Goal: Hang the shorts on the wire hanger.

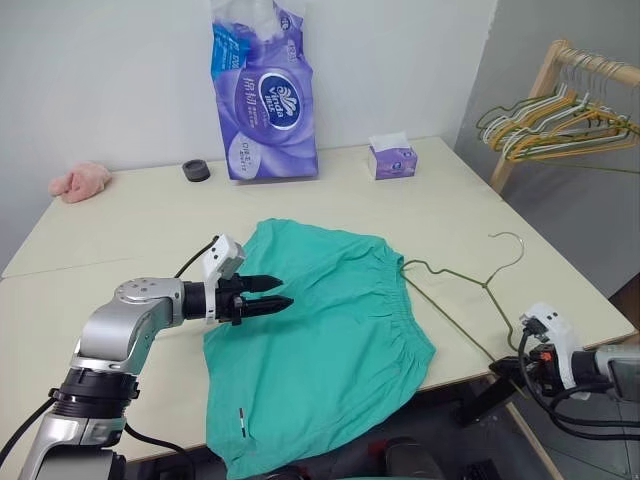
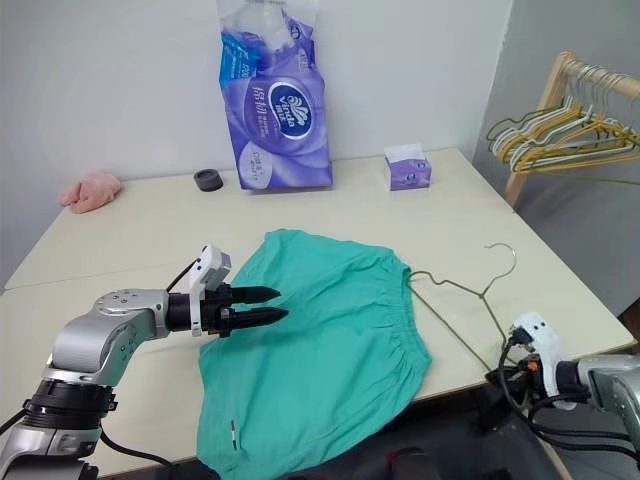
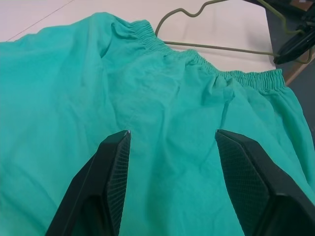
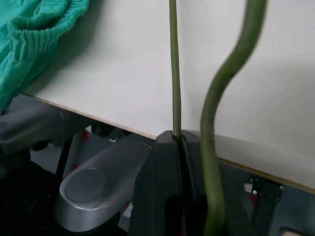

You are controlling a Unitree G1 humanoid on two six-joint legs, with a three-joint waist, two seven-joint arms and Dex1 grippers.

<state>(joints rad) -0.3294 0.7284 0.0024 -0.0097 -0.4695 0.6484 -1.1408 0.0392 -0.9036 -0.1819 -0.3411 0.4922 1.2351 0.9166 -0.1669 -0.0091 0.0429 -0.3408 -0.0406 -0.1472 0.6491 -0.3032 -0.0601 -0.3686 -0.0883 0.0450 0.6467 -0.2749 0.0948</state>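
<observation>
One pair of teal shorts [image 1: 320, 340] lies spread flat across the near part of a pale table [image 1: 130, 215], its lower edge hanging over the table's front edge and its gathered waistband turned toward the robot's right. One wire hanger [image 1: 470, 280] in dark olive lies on the tabletop just beside that waistband, hook pointing away from the robot, one long wire running to the table's front-right corner. Two grippers are at work. The left gripper [image 1: 282, 292] hovers low over the left half of the shorts with its two black fingers [image 3: 113, 182] spread apart and nothing between them; from its wrist camera the cloth spreads beneath and ahead, waistband and part of the hanger's wire beyond. The right gripper [image 4: 181, 142] sits at the table's front-right corner, below the edge, its fingers pressed together on the hanger's straight wire; a second, curving run of the same wire passes just beside them, and the shorts' waistband lies off to one side on the tabletop. Well beyond the left gripper, toward the wall, stand one tall purple pack of tissue rolls [image 1: 265, 95], one small purple tissue box [image 1: 392, 158], one black ring-shaped object [image 1: 196, 170] and one pink fluffy cloth [image 1: 80, 181]. Off the table, far past the right gripper, one wooden rack [image 1: 560, 70] carries a bunch of hangers [image 1: 555, 120], too tangled to count.
</observation>
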